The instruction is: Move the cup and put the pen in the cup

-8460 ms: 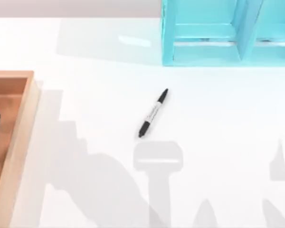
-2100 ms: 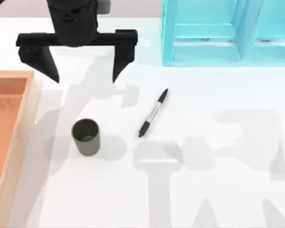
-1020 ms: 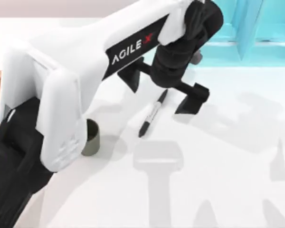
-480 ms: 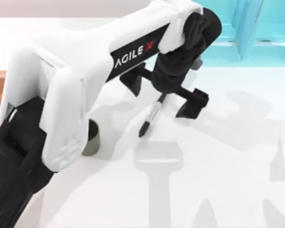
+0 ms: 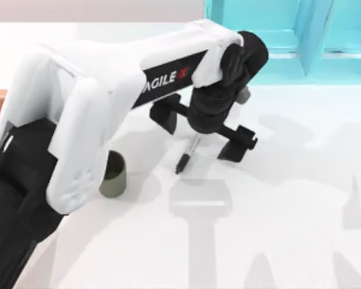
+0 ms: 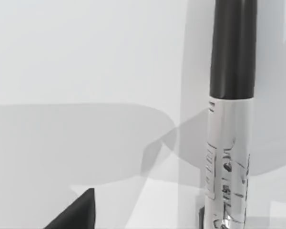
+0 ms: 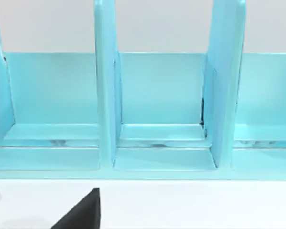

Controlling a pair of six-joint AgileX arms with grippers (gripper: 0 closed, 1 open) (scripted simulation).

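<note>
My left gripper (image 5: 201, 128) is spread wide, straddling the pen (image 5: 186, 155); one finger either side of the barrel, which runs crosswise to my fingers, black end pointing down-left toward the cup (image 5: 114, 175) just beside my arm; half a second back I sat higher, now I'm lower over the barrel, nothing pinched yet; right arm parked facing the blue shelf (image 7: 157, 105).
</note>
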